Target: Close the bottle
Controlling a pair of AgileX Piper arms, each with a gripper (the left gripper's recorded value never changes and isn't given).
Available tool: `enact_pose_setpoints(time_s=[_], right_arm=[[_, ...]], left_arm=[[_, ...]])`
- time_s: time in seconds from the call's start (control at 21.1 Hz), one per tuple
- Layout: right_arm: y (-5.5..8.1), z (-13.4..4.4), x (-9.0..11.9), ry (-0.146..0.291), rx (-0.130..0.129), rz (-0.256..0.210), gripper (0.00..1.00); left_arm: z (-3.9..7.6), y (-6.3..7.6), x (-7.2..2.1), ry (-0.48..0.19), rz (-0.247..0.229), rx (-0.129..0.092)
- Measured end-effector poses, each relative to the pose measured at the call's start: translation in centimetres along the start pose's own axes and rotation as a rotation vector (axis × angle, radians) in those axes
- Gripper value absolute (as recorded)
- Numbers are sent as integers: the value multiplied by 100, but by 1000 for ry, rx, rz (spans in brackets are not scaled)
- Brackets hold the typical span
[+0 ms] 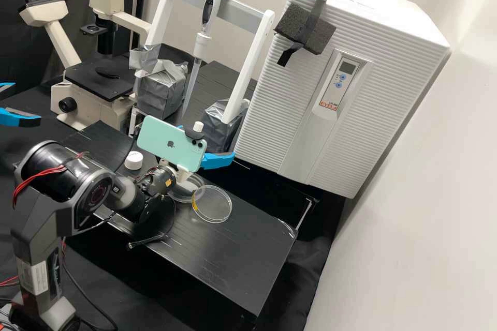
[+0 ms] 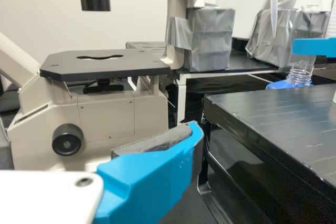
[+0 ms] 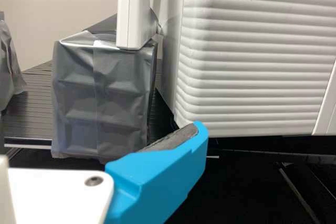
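A clear plastic bottle (image 2: 301, 70) stands at the far side of the black raised platform (image 1: 233, 253). In the high view it is hidden behind the right arm's mint wrist camera. My right gripper (image 1: 209, 142) is at the bottle, open, a blue finger (image 2: 315, 46) showing above the bottle's neck; I cannot tell whether the bottle is between them or just beyond. A white round cap (image 1: 133, 160) lies on the platform left of that arm. My left gripper (image 1: 26, 102) hangs open and empty at the left edge, beside the microscope.
A beige microscope (image 1: 77, 88) stands at the back left. Behind the platform is a white pipette stand (image 1: 222, 10) on grey taped blocks (image 1: 160, 88). A large white ribbed machine (image 1: 352, 77) fills the right. Two clear petri dishes (image 1: 212, 203) lie on the platform.
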Motion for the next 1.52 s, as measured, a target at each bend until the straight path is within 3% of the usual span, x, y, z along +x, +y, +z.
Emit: enact_pose_setpoints(time_s=[0.19,0.43,0.52,0.71,0.9,1.23,1.52], right_arm=[[0,0,0,0,0,0,100],[11,-10,-51,2,0,2,100],[40,-95,-165,31,1,10,100],[13,-331,-430,148,2,18,100],[-110,-448,-655,220,3,-31,100],[-289,-425,-1028,253,1,-121,100],[-430,-451,-1241,321,-55,-202,100]], left_arm=[[-41,-111,18,14,-52,-33],[-44,-129,24,14,-61,-38],[-43,-136,27,12,-65,-40],[-10,-151,39,-6,-73,-39],[38,-132,90,-40,-70,-29],[37,-76,148,-53,-49,-15],[35,-90,197,-63,-58,-17]])
